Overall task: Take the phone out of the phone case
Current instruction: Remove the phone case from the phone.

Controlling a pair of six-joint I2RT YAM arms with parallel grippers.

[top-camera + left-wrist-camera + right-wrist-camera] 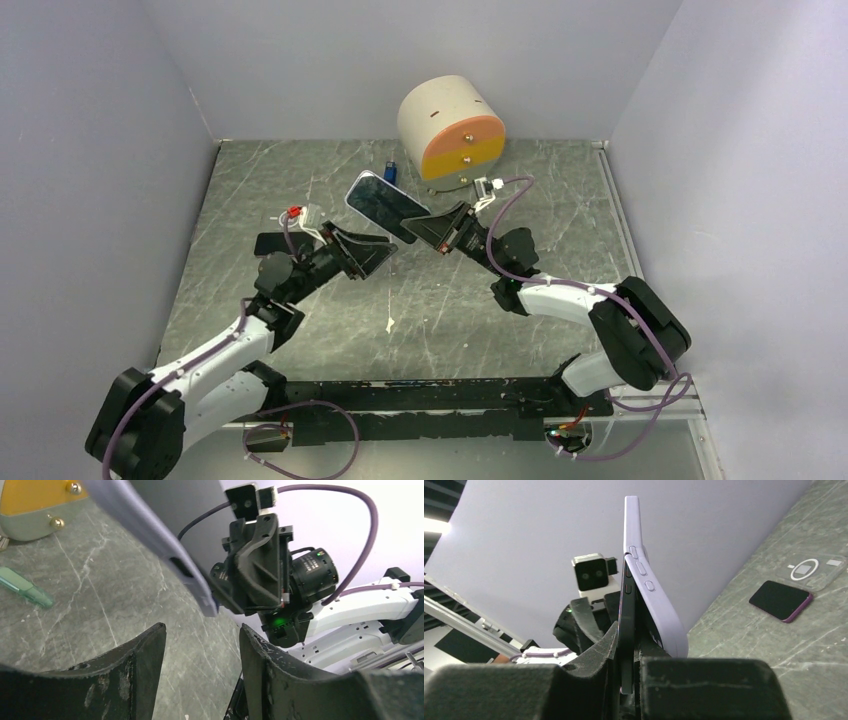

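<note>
My right gripper (427,228) is shut on the lower end of the dark phone (628,625) and holds it tilted above the table. The lavender phone case (651,600) has bowed away from the phone at the gripped end. At the far end it still clings to the phone. In the top view the phone and case (383,203) slant up to the left from the right gripper. My left gripper (202,629) hangs just below the case's lavender edge (165,550). It is open, with nothing between its fingers (142,655).
A cream cylinder with an orange face (451,128) stands at the back, a small blue item (392,171) beside it. A second dark phone (780,600) and a clear case (811,571) lie on the table at the left. A green pen-like item (25,587) lies nearby.
</note>
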